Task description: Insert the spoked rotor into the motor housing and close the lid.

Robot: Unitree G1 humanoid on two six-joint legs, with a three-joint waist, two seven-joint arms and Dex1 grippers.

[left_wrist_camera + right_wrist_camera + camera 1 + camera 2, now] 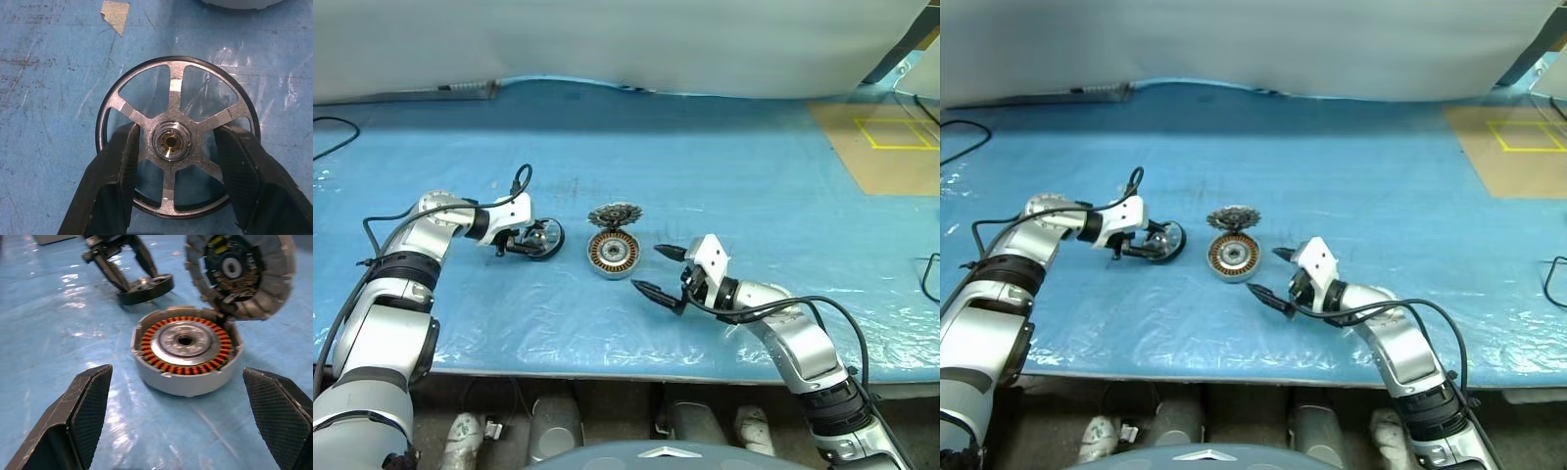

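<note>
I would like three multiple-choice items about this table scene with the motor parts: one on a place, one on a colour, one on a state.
1. Where is the spoked rotor?
A. inside the motor housing
B. on the blue table, on the housing's left
C. on the lid

2. What colour are the windings in the motor housing?
A. copper-orange
B. green
C. white

3. How does the lid stand?
A. shut on the housing
B. flat on the table, far away
C. open, tilted up at the housing's far edge

Key: 1 B, the left gripper straddles the rotor's hub on the table; 2 A, the right wrist view shows an orange ring; 3 C, the housing's inside is uncovered.
</note>
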